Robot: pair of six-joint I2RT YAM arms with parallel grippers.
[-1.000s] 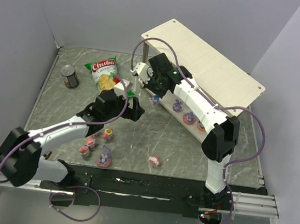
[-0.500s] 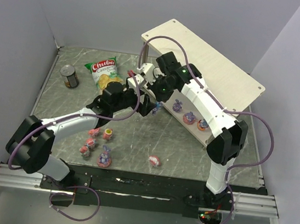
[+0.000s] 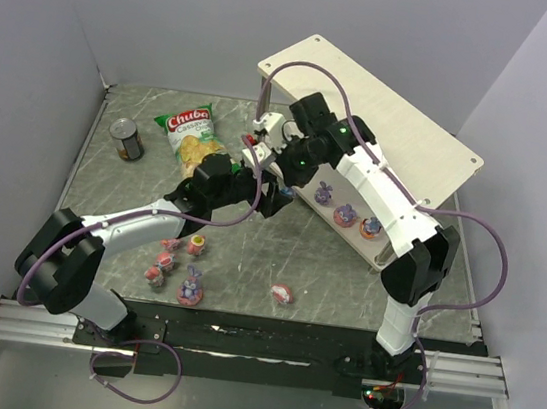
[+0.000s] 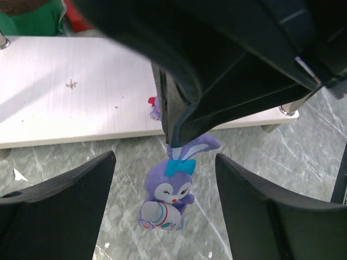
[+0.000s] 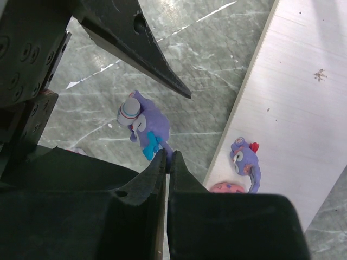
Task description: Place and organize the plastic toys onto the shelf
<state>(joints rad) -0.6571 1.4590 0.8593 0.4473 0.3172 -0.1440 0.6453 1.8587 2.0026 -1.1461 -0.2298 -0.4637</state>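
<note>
A purple bunny toy point(image 4: 167, 196) with a blue bow hangs by its ears well above the tabletop, in front of the shelf point(image 3: 368, 96). My right gripper point(image 5: 169, 158) is shut on those ears. My left gripper point(image 4: 165, 162) is open, one finger on each side of the bunny point(image 5: 146, 127), and there is a gap on both sides. Three toys point(image 3: 346, 214) stand on the shelf's lower board. One of them, a purple figure point(image 5: 245, 160), lies near the edge of that board point(image 5: 293, 81). Several more toys point(image 3: 189, 287) sit on the table near the left arm.
A green chip bag point(image 3: 190, 133) and a dark can point(image 3: 128, 139) lie at the back left of the table. A lone pink toy point(image 3: 283, 293) sits near the front middle. The shelf post point(image 4: 287, 111) stands close to the right of my left gripper.
My left arm has reached right to the hanging bunny, and its jaws have narrowed around it. My right arm has shifted slightly while still holding the toy.
</note>
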